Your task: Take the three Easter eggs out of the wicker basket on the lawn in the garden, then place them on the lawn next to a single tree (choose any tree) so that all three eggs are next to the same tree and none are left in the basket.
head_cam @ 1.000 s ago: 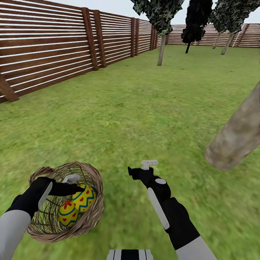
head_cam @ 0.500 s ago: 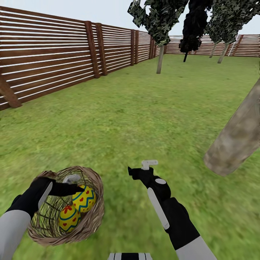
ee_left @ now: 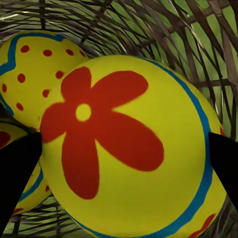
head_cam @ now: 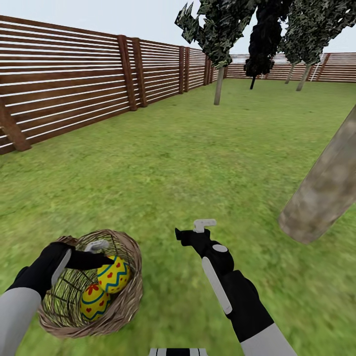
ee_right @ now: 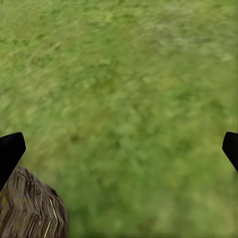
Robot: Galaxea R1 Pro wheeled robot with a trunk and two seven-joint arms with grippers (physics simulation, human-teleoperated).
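Easter egg [ee_left: 124, 148] between left claw [head_cam: 101, 252] fingers inside wicker basket [head_cam: 126, 296], grip uncertain.

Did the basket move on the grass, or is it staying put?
Cannot tell. The wicker basket sits slightly lower in the head view, but the fence and tree trunk slid down too, so the camera moved.

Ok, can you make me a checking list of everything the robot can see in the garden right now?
Surface: lawn, grass.
Job's things: wicker basket holds Easter eggs; three show in the left wrist view. Leaning tree trunk at right.
Clutter: nothing seen.
Grippers: left gripper inside the basket, fingers either side of an egg, grip uncertain; right gripper open over grass.
Cables: nothing seen.
Surroundings: slat fence, far trees.
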